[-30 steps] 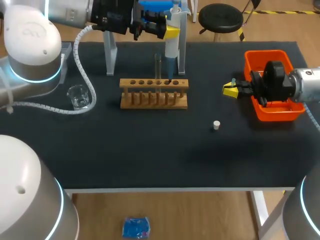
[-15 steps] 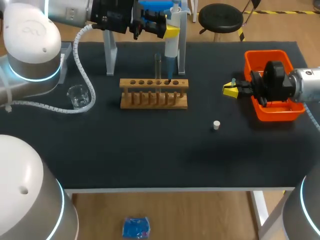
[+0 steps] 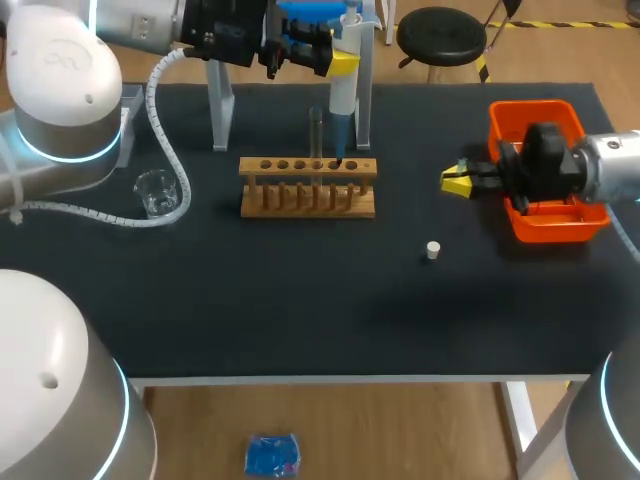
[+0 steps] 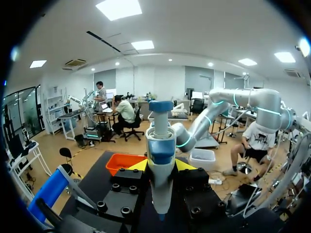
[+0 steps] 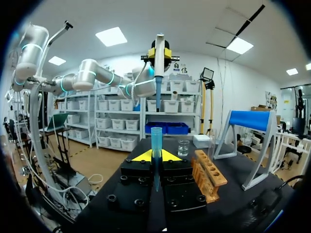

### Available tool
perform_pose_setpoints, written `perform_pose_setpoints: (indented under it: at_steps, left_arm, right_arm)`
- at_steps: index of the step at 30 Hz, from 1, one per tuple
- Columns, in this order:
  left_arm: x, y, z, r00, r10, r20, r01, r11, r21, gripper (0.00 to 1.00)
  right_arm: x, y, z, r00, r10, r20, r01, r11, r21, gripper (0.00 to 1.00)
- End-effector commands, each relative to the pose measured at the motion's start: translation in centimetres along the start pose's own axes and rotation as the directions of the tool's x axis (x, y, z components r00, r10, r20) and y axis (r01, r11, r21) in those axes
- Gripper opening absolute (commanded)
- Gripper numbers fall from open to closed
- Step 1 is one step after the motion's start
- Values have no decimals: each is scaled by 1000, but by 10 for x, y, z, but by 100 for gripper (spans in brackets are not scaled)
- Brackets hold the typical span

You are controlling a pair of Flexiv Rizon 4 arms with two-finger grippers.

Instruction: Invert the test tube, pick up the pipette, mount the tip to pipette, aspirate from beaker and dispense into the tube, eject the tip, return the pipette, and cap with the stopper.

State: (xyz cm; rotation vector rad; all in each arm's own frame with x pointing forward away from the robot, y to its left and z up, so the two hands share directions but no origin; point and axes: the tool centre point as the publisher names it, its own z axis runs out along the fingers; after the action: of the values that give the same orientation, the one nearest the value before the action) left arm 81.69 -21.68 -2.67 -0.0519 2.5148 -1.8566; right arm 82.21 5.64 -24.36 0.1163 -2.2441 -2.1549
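1. The left gripper (image 3: 335,62) hangs over the table's back edge, near its middle. Its jaws are closed partway on the pipette (image 3: 343,92), which stands upright between them.
2. In the left wrist view, the pipette's (image 4: 160,160) white-and-blue body fills the gap between the two yellow tips, gripped from both sides.
3. The pipette's lower end hangs well above the wooden rack (image 3: 308,188) and the test tube (image 3: 316,128). It does not touch the rack.
4. The test tube stands upright in a hole right of the rack's middle.
5. The right gripper (image 3: 458,180) sits low over the table towards its right edge, its wrist above the orange bin (image 3: 545,228).
6. In the right wrist view, its jaws are nearly closed on the pipette tip (image 5: 156,138). The blue tip stands upright between the yellow tips, pinched near its middle.
7. The stopper (image 3: 432,250) lies on the table, in front of the right gripper and apart from it.
8. The beaker (image 3: 155,192) stands near the left edge, left of the rack.
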Motion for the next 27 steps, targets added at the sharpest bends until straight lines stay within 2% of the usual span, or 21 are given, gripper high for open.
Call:
perform_pose_setpoints:
  at_steps: [1,15,27]
  left_arm:
    - [1,0,0,1000,1,1,-1,1000,4,0]
    - [1,0,0,1000,1,1,-1,1000,4,0]
    - [1,0,0,1000,1,1,-1,1000,4,0]
  right_arm:
    - [-5,1,22,1000,-24,-16,25,999,40,0]
    - [-24,-7,76,989,-142,-33,145,981,126,0]
    - [-27,3,110,972,-226,-67,233,964,127,0]
